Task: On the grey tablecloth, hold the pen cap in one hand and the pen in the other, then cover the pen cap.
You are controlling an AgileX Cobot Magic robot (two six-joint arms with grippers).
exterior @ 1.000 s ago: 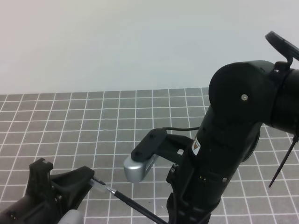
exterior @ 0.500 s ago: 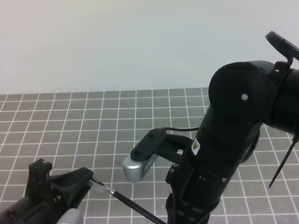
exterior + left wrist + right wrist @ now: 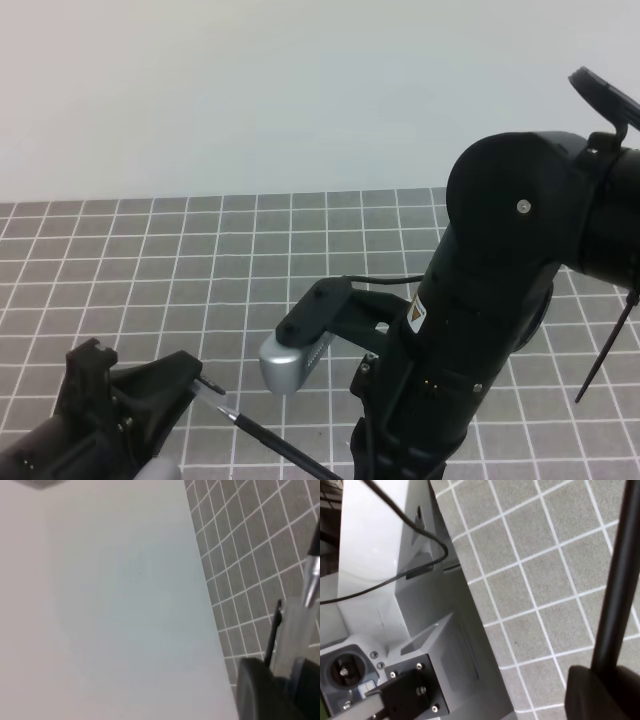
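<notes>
The grey tablecloth [image 3: 200,260] with its white grid covers the table. My left gripper [image 3: 190,382] at the bottom left is shut on the pen cap [image 3: 207,390], a short frosted tube. In the left wrist view the cap [image 3: 295,630] shows a thin black clip and stands out of the gripper [image 3: 285,677]. The pen [image 3: 280,445], thin and black, slants up-left from under the right arm, its silvery tip [image 3: 312,577] at the cap's mouth. In the right wrist view my right gripper [image 3: 605,682] is shut on the pen's shaft [image 3: 617,575]. In the exterior view the right gripper is hidden.
The bulky black right arm [image 3: 500,300] and its silver wrist camera [image 3: 290,362] fill the lower right. A pale wall [image 3: 300,90] stands behind the cloth. A grey metal stand with cables [image 3: 395,630] borders the cloth in the right wrist view.
The right arm's wrist camera has shifted slightly down and left, and the pen now slants a little more steeply with its tip close to the cap. The left gripper has barely moved.
</notes>
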